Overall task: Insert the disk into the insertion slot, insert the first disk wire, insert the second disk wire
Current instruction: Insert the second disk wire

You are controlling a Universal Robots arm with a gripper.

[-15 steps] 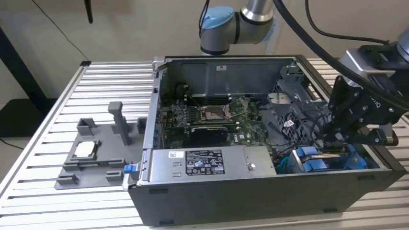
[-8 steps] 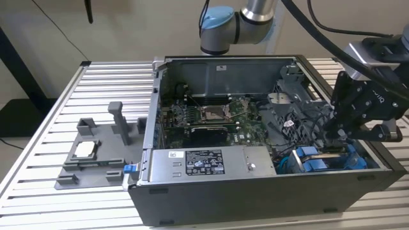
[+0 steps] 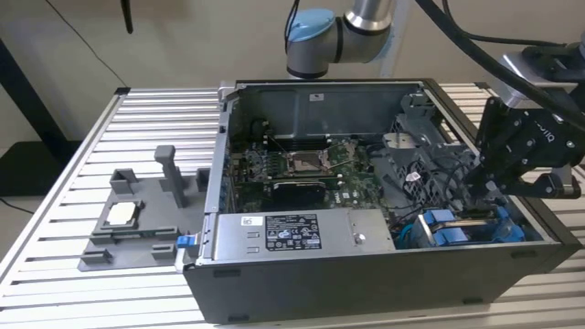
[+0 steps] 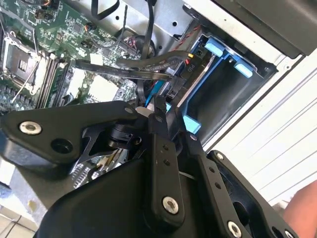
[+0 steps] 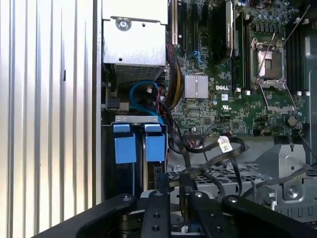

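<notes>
Exterior view: gripper (image 3: 486,186) at 3 o'clock over insertion slot (image 3: 470,229) (blue tabs), finger state unclear, disk (image 5: 148,144) seated.

Black-and-white label (image 3: 290,236) on silver box (image 3: 366,229), small white tag (image 5: 224,144) on cable (image 5: 208,148); print illegible

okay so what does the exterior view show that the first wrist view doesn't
Exterior alone: the grey fixture on the slatted table beside the computer case, and the arm's elbow joint. First wrist alone: the blue cable looping under the power supply. Both: the motherboard, the blue drive bay tabs and the gripper.
</notes>
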